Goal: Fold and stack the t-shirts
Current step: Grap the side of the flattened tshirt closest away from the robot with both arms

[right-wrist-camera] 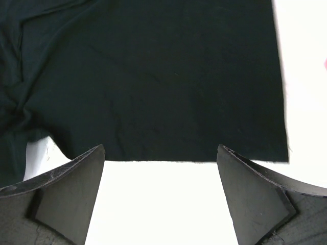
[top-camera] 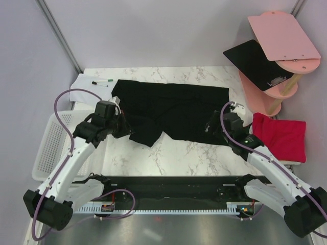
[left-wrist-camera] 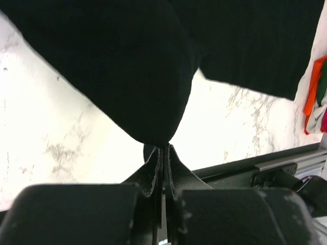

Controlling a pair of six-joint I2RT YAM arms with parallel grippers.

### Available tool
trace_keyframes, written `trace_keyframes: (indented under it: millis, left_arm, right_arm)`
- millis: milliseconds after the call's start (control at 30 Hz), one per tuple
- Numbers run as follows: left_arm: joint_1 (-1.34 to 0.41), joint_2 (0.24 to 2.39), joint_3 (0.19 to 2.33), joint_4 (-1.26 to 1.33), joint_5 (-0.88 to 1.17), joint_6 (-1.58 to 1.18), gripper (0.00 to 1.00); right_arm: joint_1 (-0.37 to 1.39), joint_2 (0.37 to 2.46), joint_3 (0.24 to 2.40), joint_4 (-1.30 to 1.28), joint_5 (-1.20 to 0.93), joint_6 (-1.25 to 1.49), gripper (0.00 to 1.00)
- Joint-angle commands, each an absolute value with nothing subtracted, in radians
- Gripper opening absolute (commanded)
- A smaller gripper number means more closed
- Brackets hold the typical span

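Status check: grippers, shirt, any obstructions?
Left gripper shut on black t-shirt, near-left edge. Right gripper open at its near hem, nothing gripped. Shirt laid flat, partly folded. Red t-shirt lies apart at right; nothing in the way.

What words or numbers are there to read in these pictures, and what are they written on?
There are no words or numbers I can read.
On the black board on the pink stand: small white marks near its lower edge, too small to read.
On the white paper sheet beside the marker: no writing shows.
On the black t-shirt: plain, no print shows.
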State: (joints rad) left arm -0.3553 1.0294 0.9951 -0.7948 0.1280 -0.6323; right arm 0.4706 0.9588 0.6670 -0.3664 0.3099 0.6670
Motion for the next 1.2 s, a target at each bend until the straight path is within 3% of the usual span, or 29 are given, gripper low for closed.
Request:
trace_keyframes:
  millis: [0, 467, 833, 1167]
  left_arm:
    - [-0.353, 0.910, 0.911, -0.907, 0.132, -0.623, 0.02]
    - [-0.353, 0.638, 0.721, -1.038, 0.172, -0.681, 0.02]
    - [-0.353, 0.629, 0.709, -1.048, 0.155, -0.661, 0.02]
    - [-0.353, 0.597, 0.696, -1.052, 0.164, -0.676, 0.02]
  right_arm:
    - [0.433, 0.873, 0.623, -0.512, 0.272, 0.767, 0.98]
    - [0.420, 0.782, 0.476, -0.640, 0.150, 0.975, 0.93]
    - [0.416, 0.756, 0.429, -0.629, 0.334, 1.089, 0.89]
    - [0.385, 0.929, 0.390, -0.476, 0.417, 1.101, 0.87]
